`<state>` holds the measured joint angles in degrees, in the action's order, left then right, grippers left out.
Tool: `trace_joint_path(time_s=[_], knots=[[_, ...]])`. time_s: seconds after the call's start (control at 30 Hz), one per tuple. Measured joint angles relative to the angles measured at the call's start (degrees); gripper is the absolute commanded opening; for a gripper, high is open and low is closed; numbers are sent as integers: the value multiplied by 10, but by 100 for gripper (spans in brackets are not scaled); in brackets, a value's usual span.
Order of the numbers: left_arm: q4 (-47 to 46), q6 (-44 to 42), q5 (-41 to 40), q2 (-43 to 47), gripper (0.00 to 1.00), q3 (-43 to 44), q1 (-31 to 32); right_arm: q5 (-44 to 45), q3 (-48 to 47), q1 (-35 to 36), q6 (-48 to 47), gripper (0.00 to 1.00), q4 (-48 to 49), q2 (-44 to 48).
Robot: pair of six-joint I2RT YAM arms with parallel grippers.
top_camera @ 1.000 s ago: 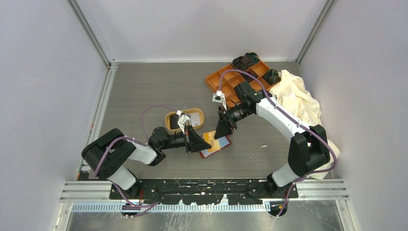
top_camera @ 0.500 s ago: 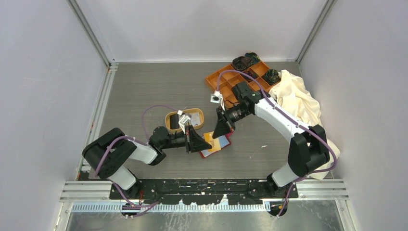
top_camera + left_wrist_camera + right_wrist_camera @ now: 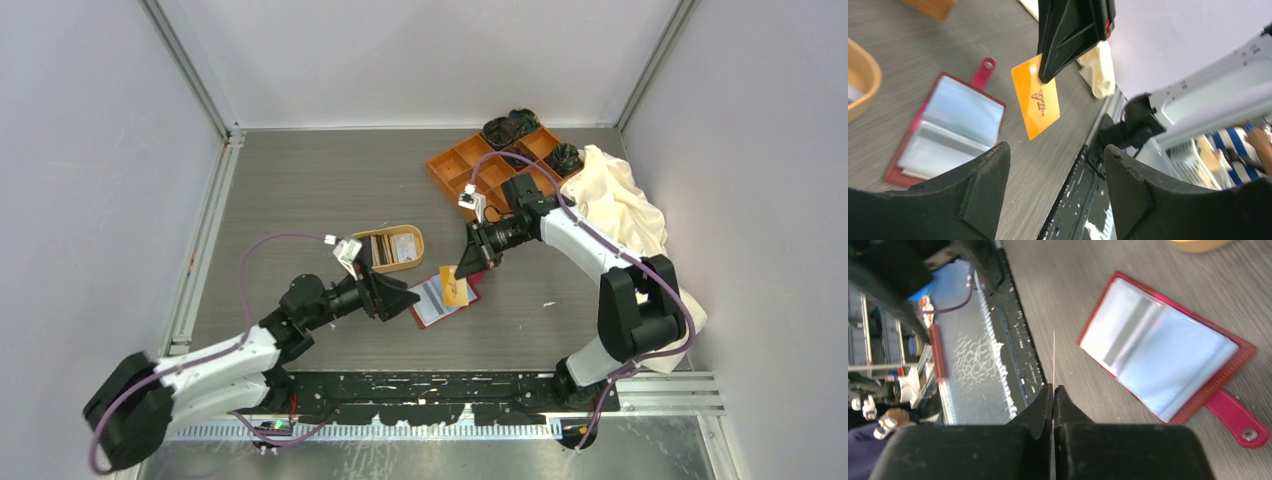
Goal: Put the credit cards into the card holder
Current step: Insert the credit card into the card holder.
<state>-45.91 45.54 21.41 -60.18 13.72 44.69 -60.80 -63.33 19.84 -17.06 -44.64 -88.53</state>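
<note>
The card holder (image 3: 428, 303) lies open on the table, red with pale blue lining (image 3: 943, 132) and its snap tab out (image 3: 1233, 415). My right gripper (image 3: 470, 265) is shut on an orange-gold credit card (image 3: 453, 287). The card hangs from the fingertips well above the table, over the holder (image 3: 1037, 104). In the right wrist view it shows edge-on as a thin line (image 3: 1053, 357) between the pressed fingers (image 3: 1053, 387). My left gripper (image 3: 400, 300) stands open and empty to the left of the holder (image 3: 1055, 155). More cards stand in the oval tan dish (image 3: 388, 247).
An orange compartment tray (image 3: 490, 160) with dark items sits at the back right, a cream cloth (image 3: 620, 205) beside it. The oval dish rim (image 3: 863, 80) is close on the left of the holder. The table's near metal rail (image 3: 430, 385) runs below both grippers.
My left gripper has let go of the card, opened and drawn back to the left. The right gripper has shut on the card and now holds it alone over the holder.
</note>
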Motion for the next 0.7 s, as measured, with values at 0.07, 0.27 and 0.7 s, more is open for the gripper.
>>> trace_joint_path(time_s=[0.07, 0.27, 0.7], knots=[[108, -9, -64, 99, 67, 1, 13, 24, 24, -8, 38, 1, 37, -3], [282, 37, -197, 245, 64, -22, 30, 74, 37, -4, 89, 1, 99, -41], [363, 150, -345, 17, 59, 14, 135, 138, 34, 18, 109, 1, 115, -112]])
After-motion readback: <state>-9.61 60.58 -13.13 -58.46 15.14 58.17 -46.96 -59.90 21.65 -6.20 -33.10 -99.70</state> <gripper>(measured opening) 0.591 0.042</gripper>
